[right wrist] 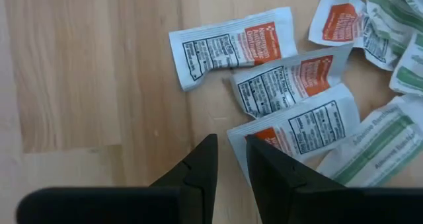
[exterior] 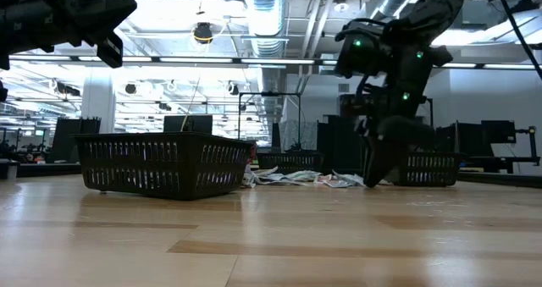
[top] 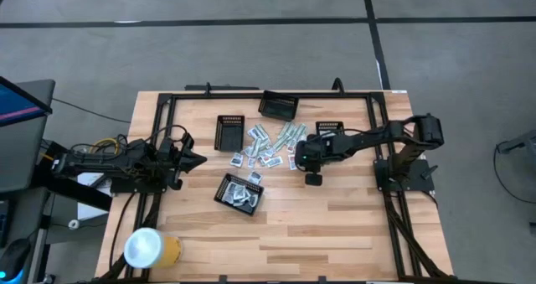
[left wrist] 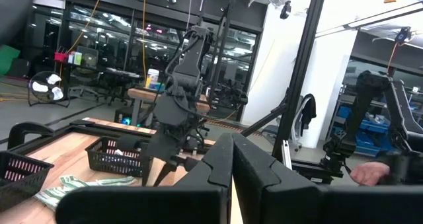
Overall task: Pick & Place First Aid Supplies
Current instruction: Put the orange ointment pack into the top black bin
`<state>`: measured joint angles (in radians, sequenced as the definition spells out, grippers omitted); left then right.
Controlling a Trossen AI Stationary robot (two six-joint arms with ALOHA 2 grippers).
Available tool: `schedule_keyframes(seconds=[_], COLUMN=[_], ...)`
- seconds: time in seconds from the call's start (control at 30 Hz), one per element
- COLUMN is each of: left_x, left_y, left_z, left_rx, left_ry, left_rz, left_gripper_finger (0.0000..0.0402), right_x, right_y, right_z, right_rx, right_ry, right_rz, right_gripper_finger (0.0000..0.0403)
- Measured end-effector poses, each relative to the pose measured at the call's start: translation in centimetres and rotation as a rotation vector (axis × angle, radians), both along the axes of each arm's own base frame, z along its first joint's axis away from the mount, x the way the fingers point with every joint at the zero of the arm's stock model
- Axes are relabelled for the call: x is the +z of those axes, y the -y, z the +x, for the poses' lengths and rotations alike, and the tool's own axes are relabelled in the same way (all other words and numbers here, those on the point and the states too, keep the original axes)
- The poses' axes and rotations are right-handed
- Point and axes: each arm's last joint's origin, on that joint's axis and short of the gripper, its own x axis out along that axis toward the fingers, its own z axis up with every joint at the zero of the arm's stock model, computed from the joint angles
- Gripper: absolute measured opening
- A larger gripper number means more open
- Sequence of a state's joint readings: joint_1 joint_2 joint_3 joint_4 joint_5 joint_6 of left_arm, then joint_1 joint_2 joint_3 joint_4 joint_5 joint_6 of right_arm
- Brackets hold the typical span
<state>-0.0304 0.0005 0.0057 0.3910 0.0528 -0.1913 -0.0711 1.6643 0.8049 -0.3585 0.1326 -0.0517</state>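
The first aid supplies point(top: 270, 147) lie in a loose pile at the table's middle: white sachets with orange marks point(right wrist: 231, 47) and pale green-white strips point(right wrist: 377, 145). A few more packets sit in the near black mesh tray point(top: 239, 192). My right gripper point(right wrist: 231, 145) points steeply down at the pile's edge, fingers a narrow gap apart, low over the wood point(exterior: 373, 179). The nearest sachet point(right wrist: 301, 128) has its corner at that gap. My left gripper point(top: 198, 159) waits shut at the table's left side, raised point(left wrist: 231, 151). My right gripper's fingertips point(right wrist: 206, 151) stand from above at the corner point(right wrist: 232, 133) of the nearest sachet, which lies flat on the table. Whether they touch it I cannot tell.
Three more black mesh trays stand around the pile point(top: 229, 133) point(top: 279, 106) point(top: 329, 129). A yellow and white roll point(top: 151, 249) lies at the near left corner. Bare wood spreads across the table's near half point(top: 335, 225). A black frame borders the table point(top: 381, 150).
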Motion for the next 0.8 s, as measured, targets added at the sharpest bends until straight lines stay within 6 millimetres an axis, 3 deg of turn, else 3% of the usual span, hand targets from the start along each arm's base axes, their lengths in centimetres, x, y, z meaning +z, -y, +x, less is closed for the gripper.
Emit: schedule_keyframes(seconds=[0.57,0.8], left_x=[0.0,0.0], left_y=[0.0,0.0], left_z=[0.0,0.0], left_rx=[0.000,0.000], left_ry=[0.000,0.000], left_rz=[0.000,0.000], left_gripper_finger=[0.0008,0.0008], right_x=[-1.1,-1.5], right_y=[0.2,-0.6], right_z=[0.3,0.4], right_rx=[0.000,0.027], right_ry=[-0.032,-0.038], right_rz=[0.020,0.026], right_gripper_finger=[0.0073,0.0009])
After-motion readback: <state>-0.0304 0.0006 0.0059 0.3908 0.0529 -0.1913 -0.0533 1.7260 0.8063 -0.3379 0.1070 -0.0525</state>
